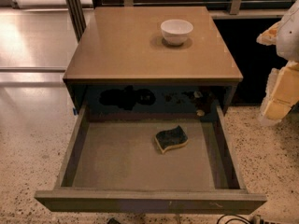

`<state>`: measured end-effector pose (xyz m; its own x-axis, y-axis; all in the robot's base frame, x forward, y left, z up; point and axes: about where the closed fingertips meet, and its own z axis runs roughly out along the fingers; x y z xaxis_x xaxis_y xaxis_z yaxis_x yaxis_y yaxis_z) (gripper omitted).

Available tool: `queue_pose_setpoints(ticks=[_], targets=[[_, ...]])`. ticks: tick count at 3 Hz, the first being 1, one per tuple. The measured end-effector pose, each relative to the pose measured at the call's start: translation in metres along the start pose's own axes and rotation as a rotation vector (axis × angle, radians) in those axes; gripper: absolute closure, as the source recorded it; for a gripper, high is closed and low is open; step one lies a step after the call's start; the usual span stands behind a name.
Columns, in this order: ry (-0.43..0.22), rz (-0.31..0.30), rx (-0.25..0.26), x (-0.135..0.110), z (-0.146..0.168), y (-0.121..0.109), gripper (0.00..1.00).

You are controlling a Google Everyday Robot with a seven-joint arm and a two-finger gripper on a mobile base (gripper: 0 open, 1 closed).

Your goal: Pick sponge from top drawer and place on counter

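The tabletop point(126, 45) is a smooth brown square. On it stands a white bowl point(176, 31), upright, toward the far right corner and a little in from the far edge. The bowl is well apart from everything else.

Below the near edge, the top drawer point(117, 157) is pulled fully out toward the camera, with its flat grey-brown floor open to view from above. The sponge point(171, 138) lies on that floor, right of the middle of the near edge. It is closer to the dark cabinet opening than to the drawer's front panel. Its dark scouring face is up, and the yellow foam shows along its near side. It touches neither side wall, and nothing lies over or beside it.

The gripper point(281, 94) is off the right edge, outside the near right corner. It shows as pale white and cream shapes cut by the picture's border. It is well apart from the sponge and the drawer, and its jaws stand fully open.

Speckled floor point(32, 139) surrounds the cabinet. A dark cable point(233, 218) loops on it just in front of the drawer's front panel.
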<state>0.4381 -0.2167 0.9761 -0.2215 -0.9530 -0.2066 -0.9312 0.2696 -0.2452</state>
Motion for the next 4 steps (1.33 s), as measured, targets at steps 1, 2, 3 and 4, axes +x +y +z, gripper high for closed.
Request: queue_pose_setpoints(ticks=[1, 2, 3, 4], targets=[[0.0, 0.005, -0.005, 0.002, 0.004, 0.001, 0.0], [-0.001, 0.059, -0.065, 0.022, 0.052, 0.014, 0.0], [0.014, 0.111, -0.129, 0.044, 0.12, 0.036, 0.0], [0.014, 0.111, -0.129, 0.044, 0.121, 0.036, 0.0]])
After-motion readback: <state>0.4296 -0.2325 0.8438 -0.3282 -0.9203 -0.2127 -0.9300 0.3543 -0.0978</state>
